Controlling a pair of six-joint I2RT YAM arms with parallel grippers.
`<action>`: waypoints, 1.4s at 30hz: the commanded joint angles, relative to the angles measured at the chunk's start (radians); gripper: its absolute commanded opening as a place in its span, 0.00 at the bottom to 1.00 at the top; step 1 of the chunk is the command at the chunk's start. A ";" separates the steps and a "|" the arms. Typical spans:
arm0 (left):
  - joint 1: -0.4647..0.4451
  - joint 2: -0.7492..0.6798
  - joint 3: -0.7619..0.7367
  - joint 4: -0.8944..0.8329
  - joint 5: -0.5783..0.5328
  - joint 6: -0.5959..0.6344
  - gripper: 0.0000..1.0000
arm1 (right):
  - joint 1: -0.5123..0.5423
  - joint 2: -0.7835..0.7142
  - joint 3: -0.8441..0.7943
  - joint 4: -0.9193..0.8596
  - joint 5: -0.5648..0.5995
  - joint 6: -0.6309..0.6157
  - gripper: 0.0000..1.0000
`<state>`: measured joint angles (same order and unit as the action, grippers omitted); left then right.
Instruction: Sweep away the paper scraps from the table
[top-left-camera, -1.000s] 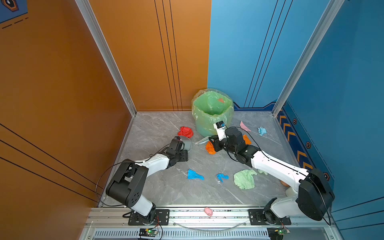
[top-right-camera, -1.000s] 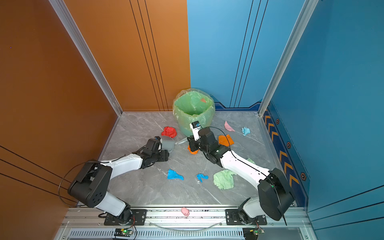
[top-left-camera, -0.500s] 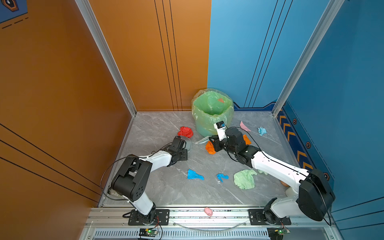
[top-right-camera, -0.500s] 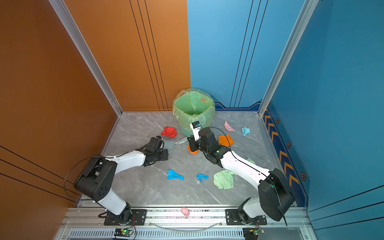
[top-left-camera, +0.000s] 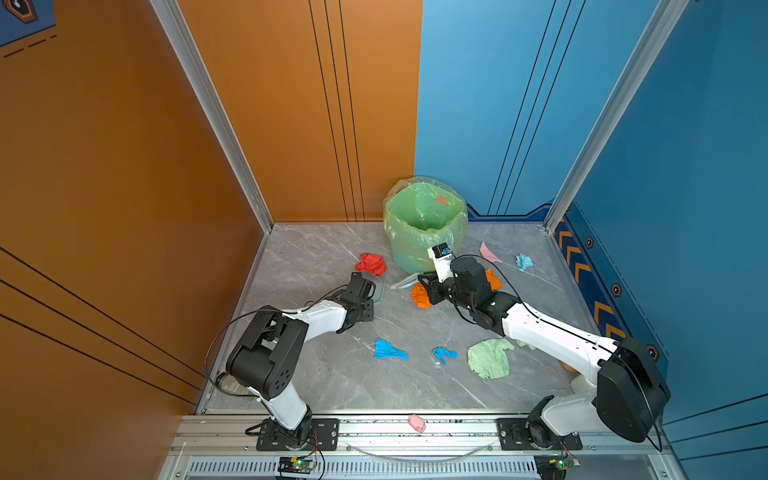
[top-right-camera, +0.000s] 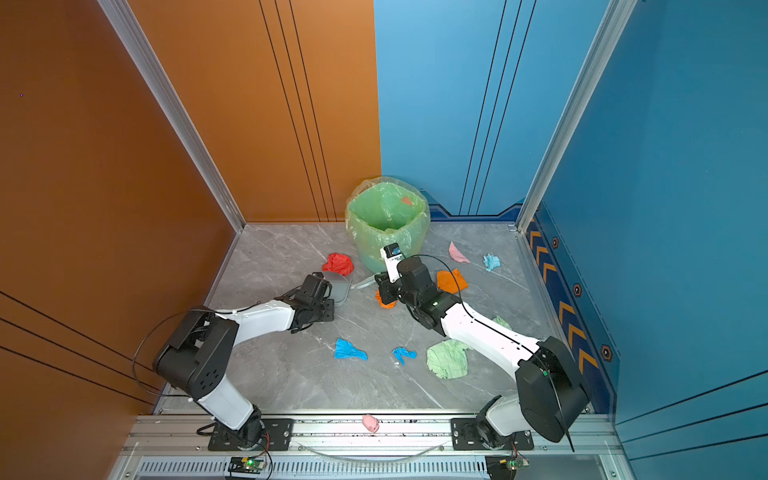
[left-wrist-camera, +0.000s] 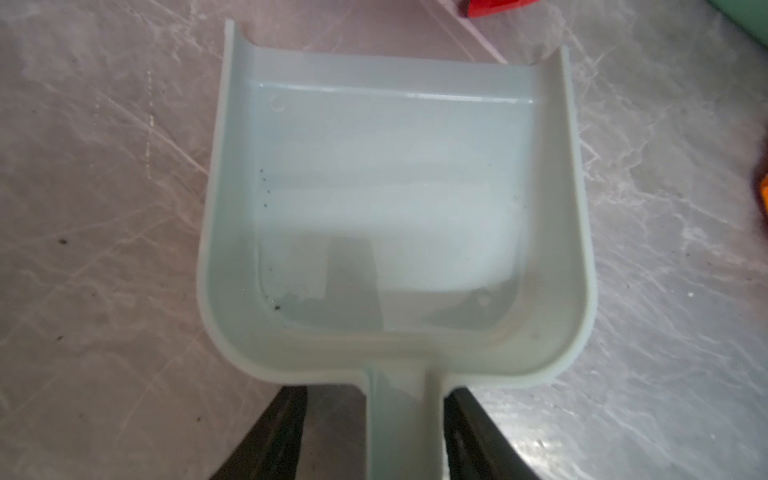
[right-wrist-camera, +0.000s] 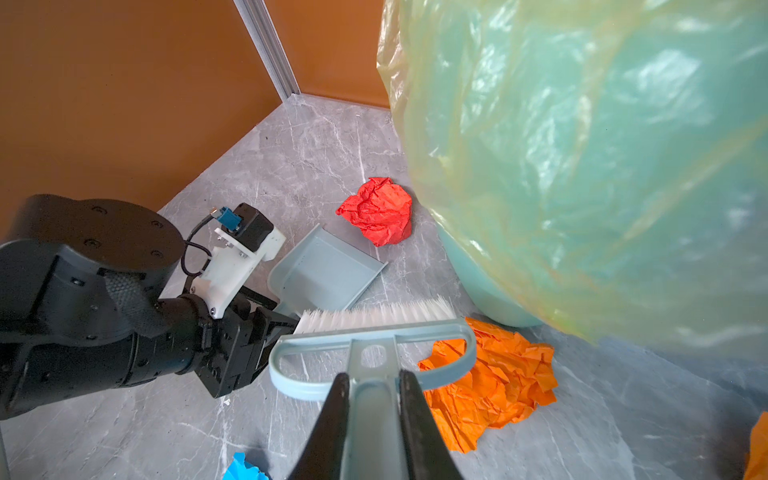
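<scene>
Grips brush (right-wrist-camera: 374, 328) tight in right hand (right-wrist-camera: 372, 378), bristles beside orange scrap (top-left-camera: 420, 296) mid-frame, to sweep it into dustpan (left-wrist-camera: 386, 199) lying flat on tabletop (left-wrist-camera: 83, 208), handle straddled by half-open left hand (left-wrist-camera: 374, 392).

The lined bin (top-left-camera: 419, 245) blocks the back; blue and green scraps lie nearer.

Since a second ago, narrowed the left hand (left-wrist-camera: 374, 392) around the handle (left-wrist-camera: 399, 424) of the dustpan (left-wrist-camera: 386, 187): one finger (left-wrist-camera: 469, 436) now against it, a gap at the other. Swung the left arm's big black joint (top-left-camera: 266, 357) slightly inward.
</scene>
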<state>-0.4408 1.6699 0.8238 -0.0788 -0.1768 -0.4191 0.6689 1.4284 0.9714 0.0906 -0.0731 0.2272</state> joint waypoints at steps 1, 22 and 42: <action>-0.011 0.016 0.020 -0.019 -0.032 -0.004 0.54 | 0.006 -0.019 -0.009 0.032 0.025 0.012 0.00; -0.038 0.059 -0.036 0.099 -0.065 -0.052 0.41 | 0.005 -0.009 -0.013 0.044 0.021 0.013 0.00; -0.050 0.018 -0.093 0.103 -0.100 -0.056 0.21 | 0.019 0.016 -0.016 0.075 0.038 0.022 0.00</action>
<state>-0.4847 1.6951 0.7681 0.0875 -0.2852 -0.4690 0.6739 1.4326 0.9710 0.1287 -0.0689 0.2371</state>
